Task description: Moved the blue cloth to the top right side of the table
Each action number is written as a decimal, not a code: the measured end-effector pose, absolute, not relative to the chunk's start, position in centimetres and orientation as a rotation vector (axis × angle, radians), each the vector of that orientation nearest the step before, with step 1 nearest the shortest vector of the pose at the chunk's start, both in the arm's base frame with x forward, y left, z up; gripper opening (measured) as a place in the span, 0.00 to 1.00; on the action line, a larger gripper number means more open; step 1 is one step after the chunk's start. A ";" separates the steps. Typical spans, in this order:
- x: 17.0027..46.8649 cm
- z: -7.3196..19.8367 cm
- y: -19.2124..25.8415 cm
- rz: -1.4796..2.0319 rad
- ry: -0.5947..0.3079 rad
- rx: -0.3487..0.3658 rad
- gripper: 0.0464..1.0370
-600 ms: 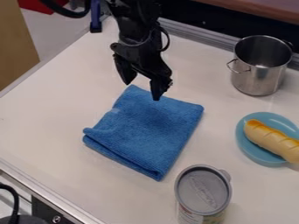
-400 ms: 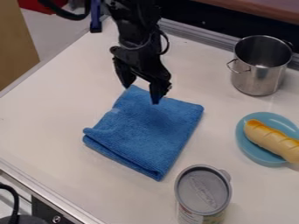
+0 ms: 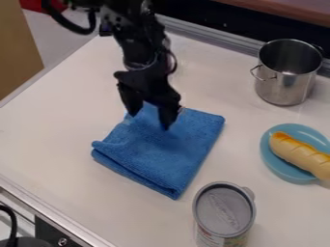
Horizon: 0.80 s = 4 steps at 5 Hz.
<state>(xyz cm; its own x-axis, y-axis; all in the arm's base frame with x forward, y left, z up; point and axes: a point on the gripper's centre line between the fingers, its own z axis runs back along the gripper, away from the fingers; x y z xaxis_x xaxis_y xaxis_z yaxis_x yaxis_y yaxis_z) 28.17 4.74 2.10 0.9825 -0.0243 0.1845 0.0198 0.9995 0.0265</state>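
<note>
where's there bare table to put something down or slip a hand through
Bare table: the wide stretch left of the blue cloth, and the strip between cloth and metal pot. Crowded: the cloth's far edge, under the open gripper, and the right side, where pot and blue plate sit close.

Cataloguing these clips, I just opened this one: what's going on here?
A robot's gripper hangs over the upper part of a folded blue cloth, jaws apart; whether they touch it is unclear. The cloth is not yet at the top right, where a pot stands. A can and a plate with bread are nearby.
</note>
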 end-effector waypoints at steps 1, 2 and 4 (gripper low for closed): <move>27.9 1.5 4.7 -0.023 -0.181 0.019 0.65; 27.5 0.6 4.7 -0.096 -0.138 0.028 0.35; 26.6 -1.0 3.6 -0.427 -0.037 0.020 0.01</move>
